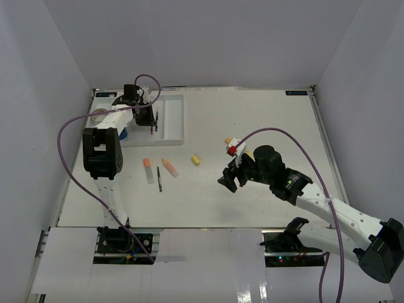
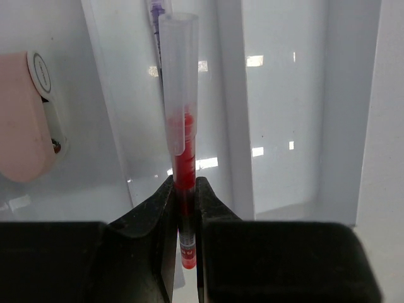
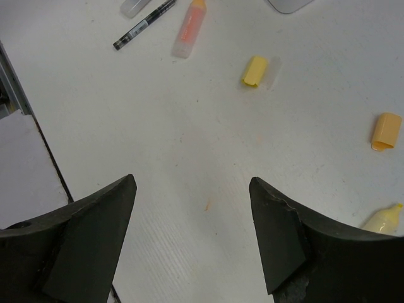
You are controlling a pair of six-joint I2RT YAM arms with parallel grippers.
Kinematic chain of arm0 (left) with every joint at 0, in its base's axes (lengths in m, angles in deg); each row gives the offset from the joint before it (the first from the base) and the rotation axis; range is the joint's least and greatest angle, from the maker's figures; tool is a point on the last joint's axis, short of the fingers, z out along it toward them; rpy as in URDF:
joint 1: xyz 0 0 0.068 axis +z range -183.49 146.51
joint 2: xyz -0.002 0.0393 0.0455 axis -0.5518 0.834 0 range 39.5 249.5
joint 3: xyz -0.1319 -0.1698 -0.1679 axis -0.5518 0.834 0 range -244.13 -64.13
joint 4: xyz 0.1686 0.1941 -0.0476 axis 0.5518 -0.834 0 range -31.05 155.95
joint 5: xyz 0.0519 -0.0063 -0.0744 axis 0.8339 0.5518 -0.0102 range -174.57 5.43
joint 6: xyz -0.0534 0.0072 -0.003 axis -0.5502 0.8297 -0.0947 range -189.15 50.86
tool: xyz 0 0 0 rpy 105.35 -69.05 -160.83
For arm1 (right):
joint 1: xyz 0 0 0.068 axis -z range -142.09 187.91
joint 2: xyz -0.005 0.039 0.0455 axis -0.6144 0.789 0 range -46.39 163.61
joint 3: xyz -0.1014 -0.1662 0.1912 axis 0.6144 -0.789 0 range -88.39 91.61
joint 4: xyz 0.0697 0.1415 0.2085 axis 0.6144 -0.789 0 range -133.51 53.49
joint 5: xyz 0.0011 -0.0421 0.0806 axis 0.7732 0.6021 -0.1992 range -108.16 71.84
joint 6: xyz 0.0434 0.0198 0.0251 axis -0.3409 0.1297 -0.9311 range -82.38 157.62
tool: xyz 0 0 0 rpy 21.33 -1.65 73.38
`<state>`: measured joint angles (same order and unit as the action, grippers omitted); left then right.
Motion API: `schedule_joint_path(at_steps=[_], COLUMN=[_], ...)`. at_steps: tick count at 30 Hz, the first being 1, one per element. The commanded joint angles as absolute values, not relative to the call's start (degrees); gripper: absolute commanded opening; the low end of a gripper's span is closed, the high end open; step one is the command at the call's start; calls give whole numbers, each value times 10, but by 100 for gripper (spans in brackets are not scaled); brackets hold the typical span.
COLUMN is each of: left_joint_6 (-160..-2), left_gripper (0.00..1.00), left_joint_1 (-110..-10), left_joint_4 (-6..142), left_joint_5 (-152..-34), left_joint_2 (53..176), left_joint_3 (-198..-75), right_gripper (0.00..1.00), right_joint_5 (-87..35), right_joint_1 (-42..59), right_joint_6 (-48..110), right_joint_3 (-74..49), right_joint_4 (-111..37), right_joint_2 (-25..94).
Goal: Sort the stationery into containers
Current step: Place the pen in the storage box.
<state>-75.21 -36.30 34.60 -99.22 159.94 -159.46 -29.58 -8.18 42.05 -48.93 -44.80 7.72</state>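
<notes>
Top external first: my left gripper [image 1: 149,120] is stretched out to the far left over the white tray [image 1: 173,120], with a red pen [image 1: 153,129] hanging off it. Looks like I'm mid-drop. The right gripper [image 1: 228,182] hovers over the bare surface [image 1: 265,202] mid-table with nothing in it. Loose stuff waiting between the arms: a pale marker [image 1: 148,170] with an orange tip, an orange marker [image 1: 169,166], a dark pen [image 1: 159,179] and a small yellow piece [image 1: 196,160]. A tape roll [image 1: 98,115] sits in the left of the tray, half hidden by the arm.

Left wrist: the fingers are clamped on the red pen's lower barrel, and its clear cap points away along one of the long compartments. Holding it lengthwise makes sense to me, since the slot is narrow and the pen only fits that way. I can't tell whether it's touching the tray floor yet. A pink eraser [image 2: 22,113] lies off to the left, across a divider as far as I can make out.

Right wrist: fingers spread wide and empty, aimed at the bare surface. The dark pen, orange marker and yellow piece are up ahead. An orange cap [image 3: 386,131] and a yellow marker tip [image 3: 382,219] sit off to the right. My guess is this arm is staged for the next pick. The yellow piece looks handiest, but I'd have to reach forward first.
</notes>
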Motion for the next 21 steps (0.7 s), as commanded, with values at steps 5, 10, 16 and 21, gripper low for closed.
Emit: schedule_joint_path(at_steps=[5, 10, 16, 21], left_joint_6=[-754, -762, -769, -781], left_gripper=[26, 37, 42, 45], left_joint_1=[-363, -363, -363, -363], left_joint_4=[346, 346, 347, 346], left_joint_5=[-993, -991, -986, -1001], left_joint_2=[1617, 1632, 1632, 1593], left_joint_3=[-1640, -1644, -1649, -1650], right_gripper=[79, 79, 79, 79], right_joint_5=[-303, -304, -304, -303], right_joint_1=[-74, -72, -71, -70], right_joint_6=[431, 431, 431, 430], right_joint_3=[-495, -496, -496, -496], right_joint_4=[-414, -414, -414, -415], right_joint_2=[81, 79, 79, 74])
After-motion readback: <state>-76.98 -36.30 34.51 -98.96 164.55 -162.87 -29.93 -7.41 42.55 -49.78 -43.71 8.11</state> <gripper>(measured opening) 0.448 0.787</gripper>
